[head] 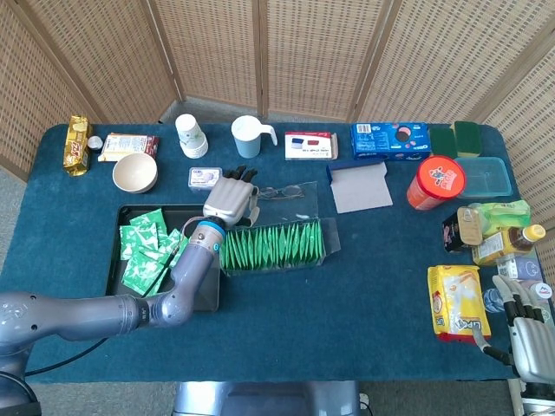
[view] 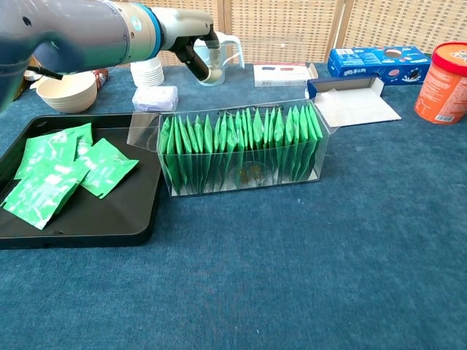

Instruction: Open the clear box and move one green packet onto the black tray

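Now the left hand [head: 231, 198] hovers behind the clear box's rear left corner, lid up, fingers loosely curled, empty; move over the box, lower straight, pinch one green packet [view: 206, 149] only.

- We see the right hand [head: 531, 340] cut off by the head view's lower right corner.
- The left hand [head: 231, 196] hides the clear box's [view: 241, 149] rear left rim.
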You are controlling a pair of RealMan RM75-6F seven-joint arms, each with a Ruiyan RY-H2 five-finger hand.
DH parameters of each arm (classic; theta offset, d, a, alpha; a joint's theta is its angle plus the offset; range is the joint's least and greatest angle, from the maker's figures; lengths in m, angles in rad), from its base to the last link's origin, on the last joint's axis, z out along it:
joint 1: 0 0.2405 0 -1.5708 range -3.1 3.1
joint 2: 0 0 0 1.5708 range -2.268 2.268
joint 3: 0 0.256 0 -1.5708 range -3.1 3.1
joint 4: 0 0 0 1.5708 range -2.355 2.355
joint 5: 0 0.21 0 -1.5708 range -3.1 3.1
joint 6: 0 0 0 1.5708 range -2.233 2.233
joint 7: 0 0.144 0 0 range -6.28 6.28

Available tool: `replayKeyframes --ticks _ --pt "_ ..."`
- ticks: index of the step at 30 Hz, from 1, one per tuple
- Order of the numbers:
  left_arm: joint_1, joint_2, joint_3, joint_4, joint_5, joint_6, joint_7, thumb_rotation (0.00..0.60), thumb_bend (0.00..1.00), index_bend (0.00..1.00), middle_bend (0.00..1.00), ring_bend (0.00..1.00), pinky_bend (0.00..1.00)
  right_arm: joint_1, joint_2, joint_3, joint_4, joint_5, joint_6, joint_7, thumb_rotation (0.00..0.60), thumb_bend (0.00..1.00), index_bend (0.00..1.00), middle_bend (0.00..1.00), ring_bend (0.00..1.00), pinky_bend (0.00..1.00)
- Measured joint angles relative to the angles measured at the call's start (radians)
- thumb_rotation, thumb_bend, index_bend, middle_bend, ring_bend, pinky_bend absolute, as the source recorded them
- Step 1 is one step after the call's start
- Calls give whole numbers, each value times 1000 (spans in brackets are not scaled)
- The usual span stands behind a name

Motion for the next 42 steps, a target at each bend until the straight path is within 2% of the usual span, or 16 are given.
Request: replayKeyframes --ticks 5,11,15,20,24,27,29,32,38,42 --pt "-2 -18 9 30 4 -2 -7 453 388 245 72 0 125 -1 2 1 -5 3 -1 -3 600 345 0 29 0 54" --pt "-3 -29 16 56 9 -7 -15 449 365 78 5 0 126 -4 4 1 -10 3 3 -6 600 346 0 29 0 54" --pt "0 -35 27 72 31 5 -15 473 364 1 0 0 127 -5 5 1 -14 1 5 -9 600 345 0 29 0 54" --pt "10 -33 42 82 53 38 1 479 359 0 0 0 127 -10 7 0 -17 -3 13 -7 600 346 0 29 0 54" --pt "30 -2 41 39 134 69 -32 476 333 4 0 0 127 -15 11 -2 -20 -8 24 -4 600 346 0 29 0 54" --pt "53 39 49 -22 241 89 -71 500 324 77 0 0 127 -17 11 -3 -20 -13 28 -3 600 346 0 29 0 54" --pt "71 74 59 -68 331 94 -104 554 321 171 0 0 127 -17 10 -3 -20 -15 27 -3 600 346 0 29 0 54" --pt "95 130 81 -134 469 87 -164 600 317 244 0 0 127 -16 7 -4 -19 -20 28 -3 600 345 0 29 0 54" --pt "131 249 144 -223 723 22 -286 600 302 281 0 0 127 -18 7 -5 -19 -21 29 -5 600 345 0 29 0 54" --pt "136 301 176 -244 805 -52 -339 600 295 282 0 0 127 -19 5 -5 -19 -21 32 -3 600 345 0 29 0 54"
